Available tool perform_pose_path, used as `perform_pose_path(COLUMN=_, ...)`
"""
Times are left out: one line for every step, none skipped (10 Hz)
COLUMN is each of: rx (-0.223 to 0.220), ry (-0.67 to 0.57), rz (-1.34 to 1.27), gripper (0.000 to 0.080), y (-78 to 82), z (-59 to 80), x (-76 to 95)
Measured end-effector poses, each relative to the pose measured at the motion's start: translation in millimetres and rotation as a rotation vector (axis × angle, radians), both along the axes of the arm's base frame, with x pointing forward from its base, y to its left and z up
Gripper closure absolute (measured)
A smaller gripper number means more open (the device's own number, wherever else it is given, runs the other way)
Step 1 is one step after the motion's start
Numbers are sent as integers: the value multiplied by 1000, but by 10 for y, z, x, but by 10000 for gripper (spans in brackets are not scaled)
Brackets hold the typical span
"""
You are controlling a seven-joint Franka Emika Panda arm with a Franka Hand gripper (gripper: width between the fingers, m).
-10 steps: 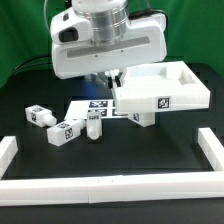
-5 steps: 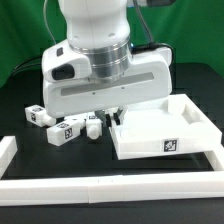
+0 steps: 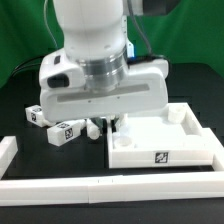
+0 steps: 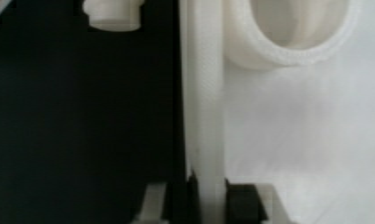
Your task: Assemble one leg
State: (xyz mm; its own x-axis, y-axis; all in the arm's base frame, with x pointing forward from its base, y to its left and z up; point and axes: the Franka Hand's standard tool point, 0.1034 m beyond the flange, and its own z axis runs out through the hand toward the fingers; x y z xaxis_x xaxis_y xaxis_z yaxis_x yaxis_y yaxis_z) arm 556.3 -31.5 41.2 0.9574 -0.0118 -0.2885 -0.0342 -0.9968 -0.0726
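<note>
My gripper (image 3: 112, 126) is shut on the left wall of the large flat white panel (image 3: 165, 148), which lies low over the black table at the exterior view's right. In the wrist view my gripper (image 4: 205, 202) has a finger on each side of the panel's upright wall (image 4: 205, 100), and a round socket (image 4: 317, 35) shows on the panel. Three small tagged legs lie to the left: one leg (image 3: 38, 115), a second leg (image 3: 62, 131), and a third leg (image 3: 93, 127) beside my gripper. A white leg end (image 4: 109, 12) shows in the wrist view.
A white rail (image 3: 100, 188) runs along the front edge and a rail piece (image 3: 8, 150) stands at the left. The arm's large white body (image 3: 100, 85) hides the table's back middle. A green backdrop lies behind.
The arm has come forward and down with the panel in its grip. The panel now lies nearer the front rail. The legs have not moved.
</note>
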Motion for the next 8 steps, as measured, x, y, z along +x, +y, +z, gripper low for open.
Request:
perform_pose_path(rx=-5, ry=-3, rz=-6, gripper=745, y=3, z=-44, x=43)
perform_pose_path(rx=-11, ry=-8, rz=-14, gripper=745, y=19, z=-98, x=45)
perform_pose_path(rx=-19, ry=-17, rz=-18, gripper=745, y=85, z=-147, x=54)
perform_pose_path(rx=-29, ry=-50, rz=-7, gripper=745, y=113, z=-208, x=88)
perform_pose_path(rx=-32, ry=-93, rz=19, gripper=745, y=104, z=-262, x=131)
perform_pose_path(rx=-32, ry=-151, rz=64, gripper=745, y=68, z=-258, x=236)
perform_pose_path(rx=-34, ry=-138, rz=37, gripper=745, y=89, z=-256, x=243)
perform_pose_path(rx=-30, ry=-115, rz=35, gripper=745, y=80, z=-260, x=240)
